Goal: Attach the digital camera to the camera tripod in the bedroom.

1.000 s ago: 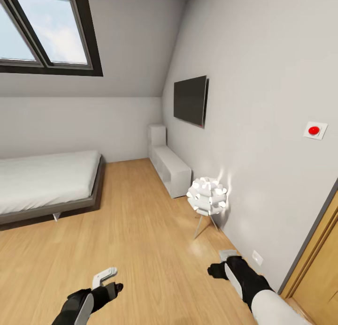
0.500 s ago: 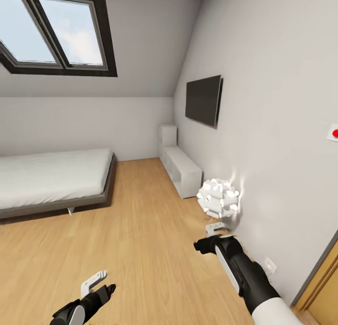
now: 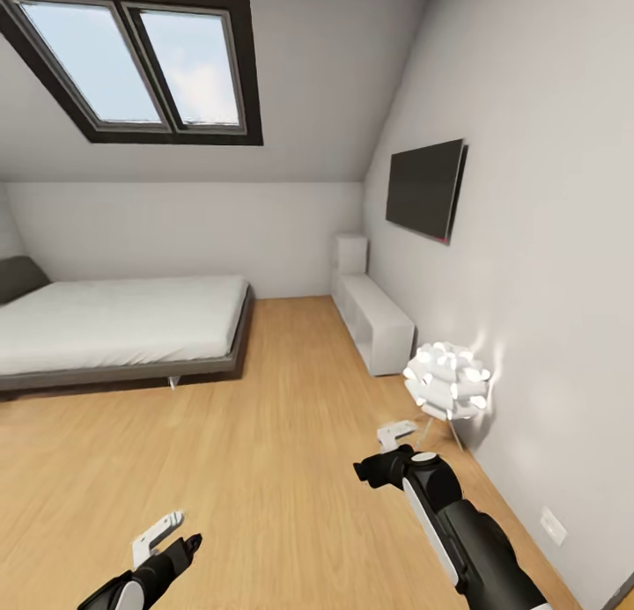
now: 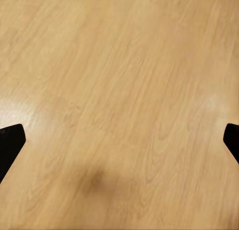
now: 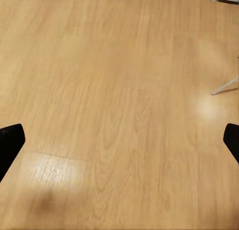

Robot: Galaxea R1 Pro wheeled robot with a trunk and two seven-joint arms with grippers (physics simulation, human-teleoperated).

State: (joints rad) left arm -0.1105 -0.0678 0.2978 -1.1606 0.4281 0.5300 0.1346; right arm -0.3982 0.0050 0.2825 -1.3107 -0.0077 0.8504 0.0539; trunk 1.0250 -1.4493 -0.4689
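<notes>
Swinging left, searching the bedroom.
The view has panned left: the bed fills more of the frame, lamp lower right; no camera or tripod visible; both jaws apart, empty.

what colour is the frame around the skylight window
Dark brown, almost black, on the skylight window; the head view shows it best.

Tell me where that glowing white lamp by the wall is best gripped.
Probably a thin leg under the lamp, coming from the room side: its top is a wide knobbly ball, and the wall stands close behind.
</notes>
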